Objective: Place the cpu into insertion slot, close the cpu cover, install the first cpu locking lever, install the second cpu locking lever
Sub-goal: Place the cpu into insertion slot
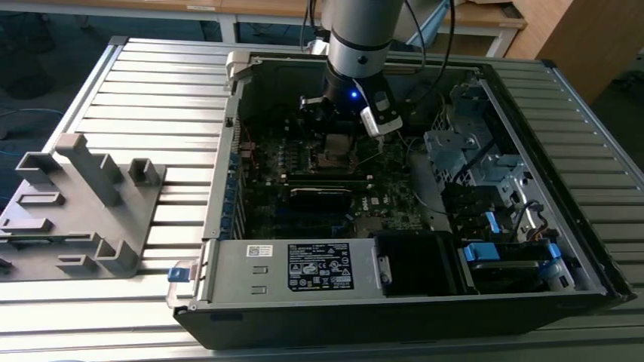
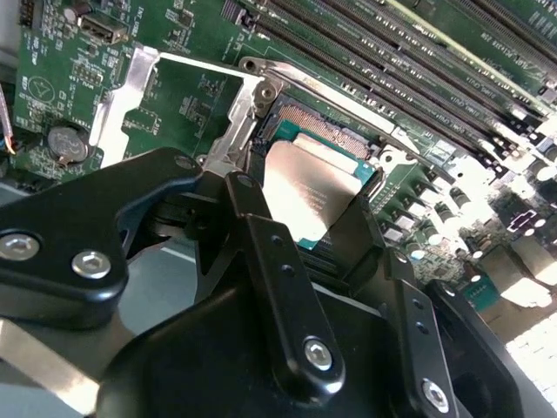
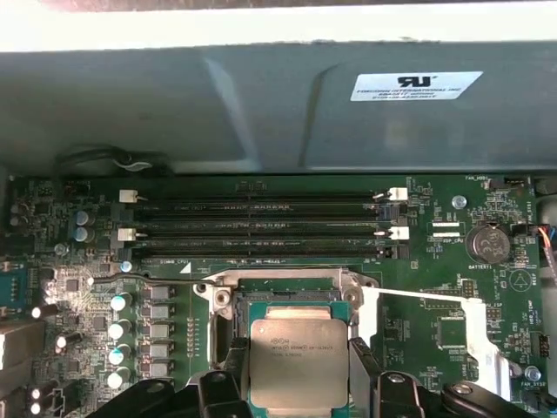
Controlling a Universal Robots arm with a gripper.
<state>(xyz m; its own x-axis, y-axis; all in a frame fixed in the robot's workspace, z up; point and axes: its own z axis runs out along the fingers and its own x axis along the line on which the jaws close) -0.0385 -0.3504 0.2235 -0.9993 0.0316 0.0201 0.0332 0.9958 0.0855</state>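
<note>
My gripper (image 3: 298, 383) jaws clamp the cpu (image 3: 298, 353), held over the insertion slot (image 3: 300, 306); cpu cover (image 2: 122, 96) lies open.

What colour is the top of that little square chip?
Dull silvery-beige metal, on the small flat square cpu; the first wrist view shows it best.

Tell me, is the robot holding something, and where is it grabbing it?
The gripper holds the cpu by two opposite side edges, one finger on each.
</note>
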